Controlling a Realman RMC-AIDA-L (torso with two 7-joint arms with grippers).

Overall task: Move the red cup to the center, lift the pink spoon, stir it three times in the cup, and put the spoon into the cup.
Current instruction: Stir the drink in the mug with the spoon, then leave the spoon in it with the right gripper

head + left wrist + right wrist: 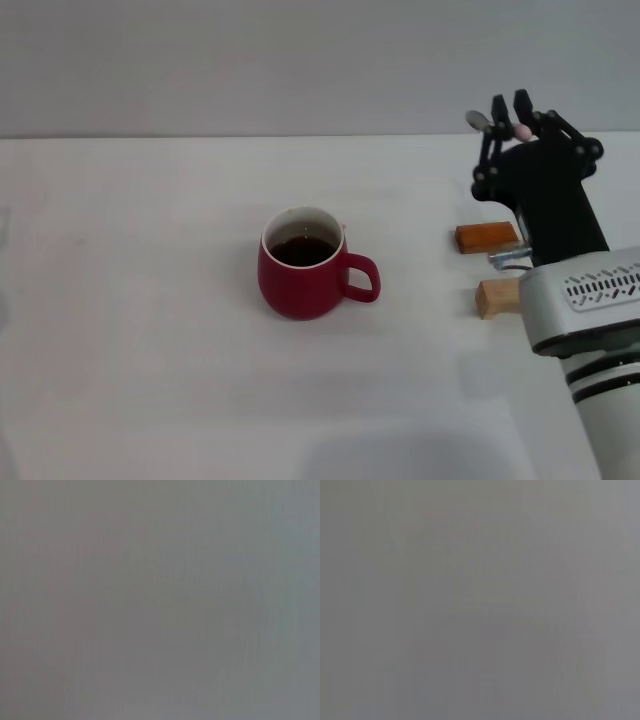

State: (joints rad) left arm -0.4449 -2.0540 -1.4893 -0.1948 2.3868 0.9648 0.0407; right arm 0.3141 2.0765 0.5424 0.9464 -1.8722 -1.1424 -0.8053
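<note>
The red cup (303,265) stands upright near the middle of the white table (150,350), handle toward my right, dark liquid inside. My right gripper (510,118) is raised at the right, well apart from the cup, and is shut on the pink spoon (497,125). The spoon's grey bowl sticks out on the cup side of the fingers and a bit of pink handle shows between them. My left gripper is out of the head view. Both wrist views show only plain grey.
An orange-brown flat block (487,237) and a light wooden block (497,297) lie on the table under my right arm, to the right of the cup. The table's far edge meets a grey wall.
</note>
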